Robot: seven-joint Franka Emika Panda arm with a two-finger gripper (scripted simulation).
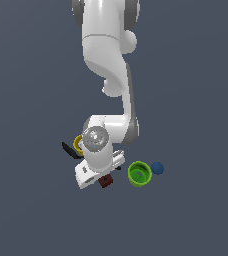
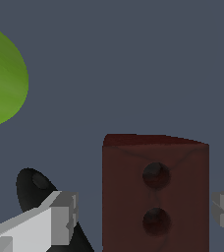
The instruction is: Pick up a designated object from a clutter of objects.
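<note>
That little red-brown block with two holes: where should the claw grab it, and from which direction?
Probably across the red-brown block on its two flat side faces, coming straight down from above. It stands upright and its sides look parallel. The gripper already has a finger on each side, apart from it.

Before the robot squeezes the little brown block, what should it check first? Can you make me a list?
1. Is the red-brown block between the fingers? Ok: one finger shows on each side of it in the wrist view.
2. Are the jaws open wide enough? Ok: there is a gap on both sides.
3. Is the black utensil clear of the near finger? Cannot tell: it lies right behind that finger.
4. Is the green cup out of the way? Ok: it sits apart from the block.
5. Is the gripper low enough? Cannot tell: the height of the fingertips is hard to judge.
</note>
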